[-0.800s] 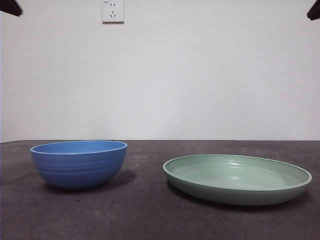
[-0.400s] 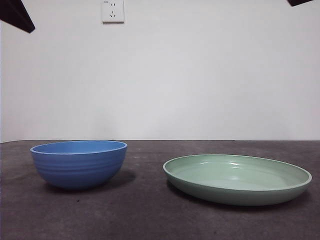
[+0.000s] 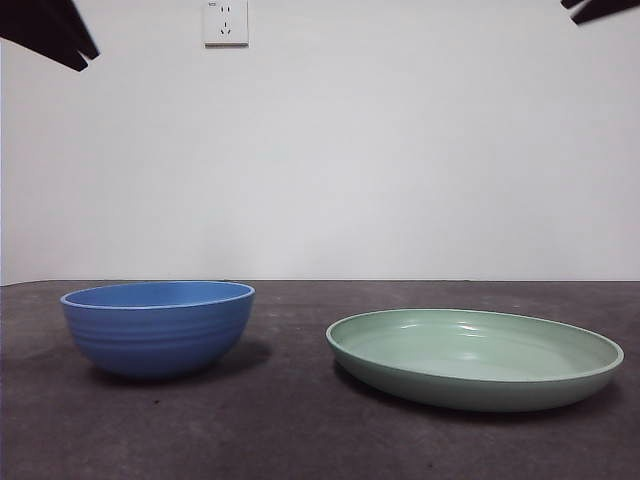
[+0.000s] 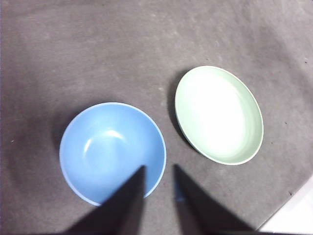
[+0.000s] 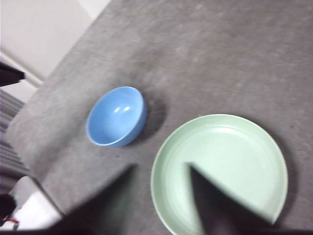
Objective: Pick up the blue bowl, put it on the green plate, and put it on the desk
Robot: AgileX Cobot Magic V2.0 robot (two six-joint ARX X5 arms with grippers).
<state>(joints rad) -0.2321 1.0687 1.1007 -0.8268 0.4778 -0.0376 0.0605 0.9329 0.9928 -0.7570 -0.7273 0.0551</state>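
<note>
Both arms advanced; blue bowl (image 3: 157,327) and green plate (image 3: 474,357) apart.

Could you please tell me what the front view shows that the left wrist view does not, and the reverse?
Only the front view shows the wall socket, the white wall, the ridges on the blue bowl's outer wall, and a black arm tip at each top corner. Only the left wrist view shows the bowl's empty inside and the left end effector, open, high above the bowl's rim. Both show the bowl and the green plate resting apart on the desk.
</note>
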